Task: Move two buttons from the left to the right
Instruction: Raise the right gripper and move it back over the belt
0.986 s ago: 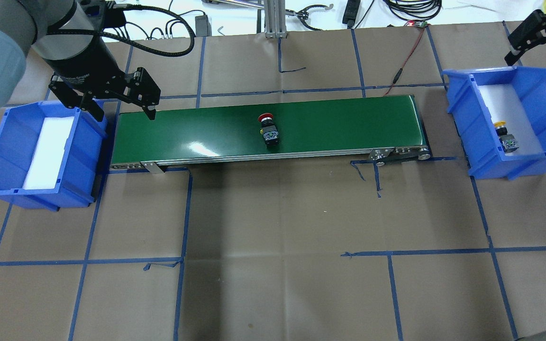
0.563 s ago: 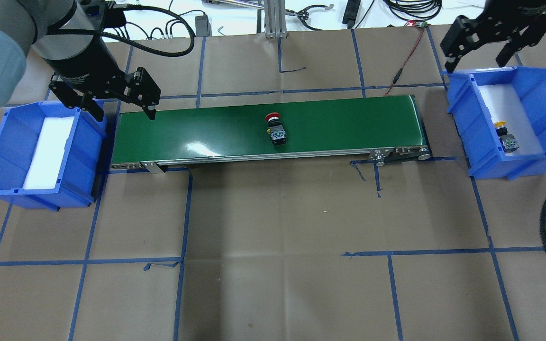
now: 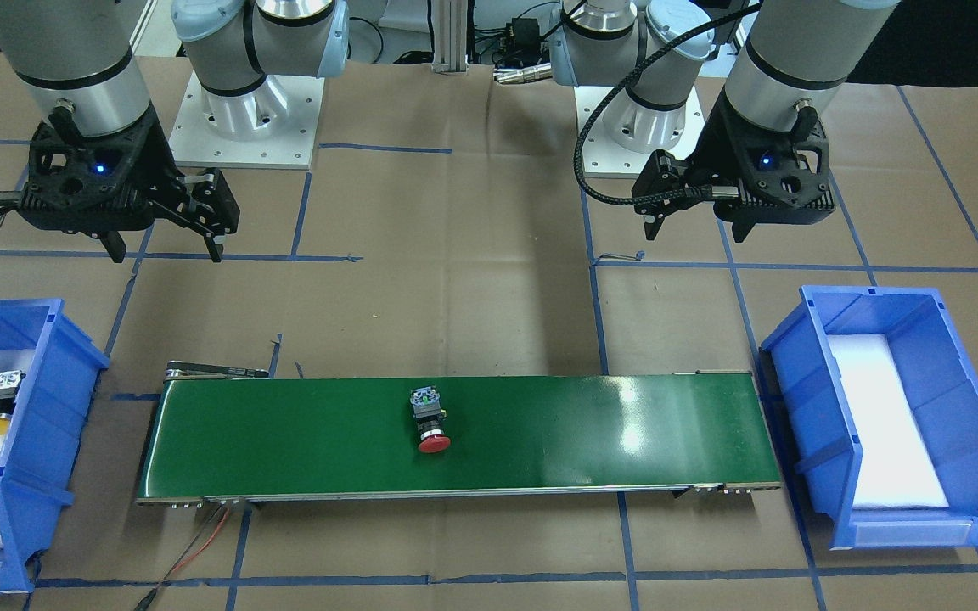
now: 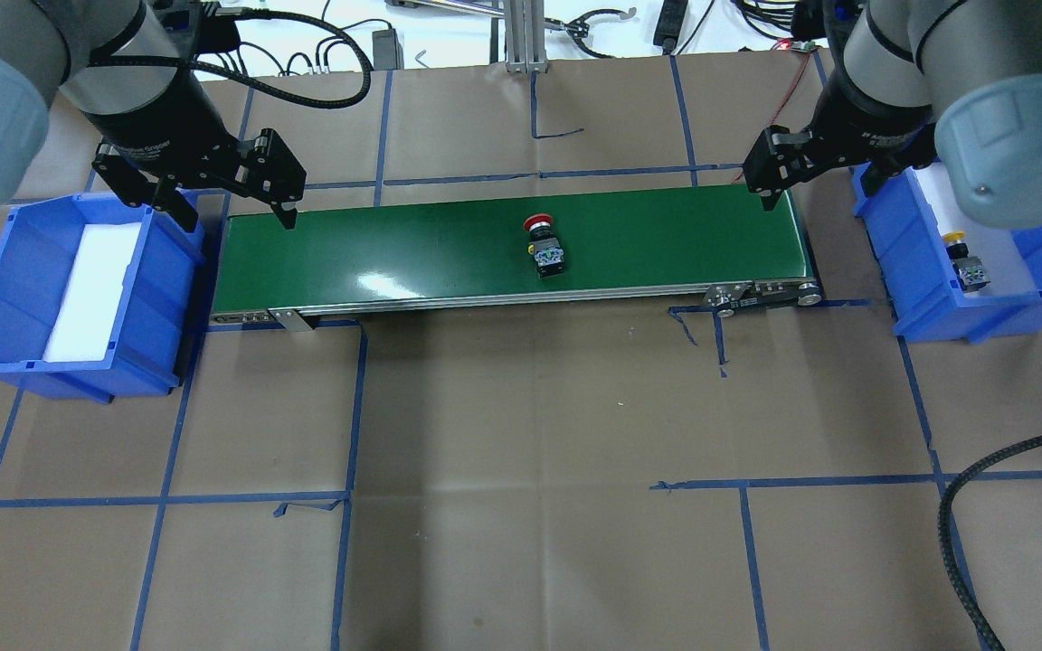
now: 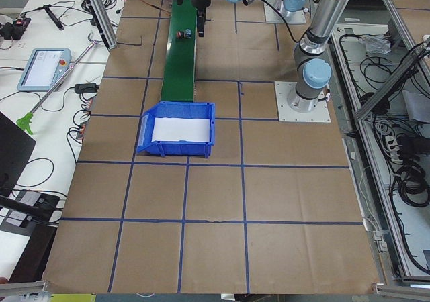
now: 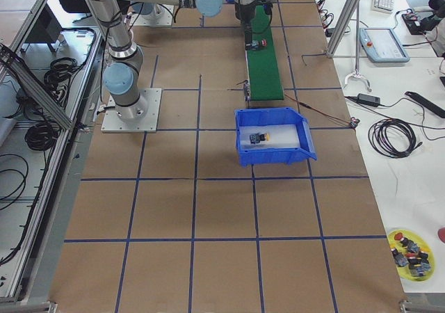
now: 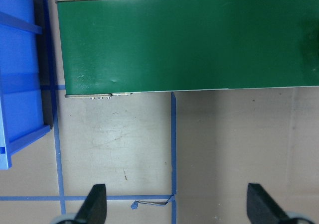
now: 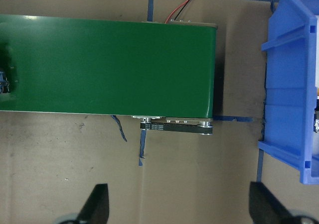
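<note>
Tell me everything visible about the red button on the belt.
The red button lies on its side near the middle of the green conveyor belt. Its red mushroom cap points to the belt's far edge, and its black body and grey blocky base point toward the robot. Only the belt touches it.

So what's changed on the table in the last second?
The red button has ridden further along the green belt toward the robot's right. The right gripper, open, has swung in from the far corner to the belt's right end. Nothing was grabbed. The left gripper and the yellow button in the right bin stayed put.
</note>
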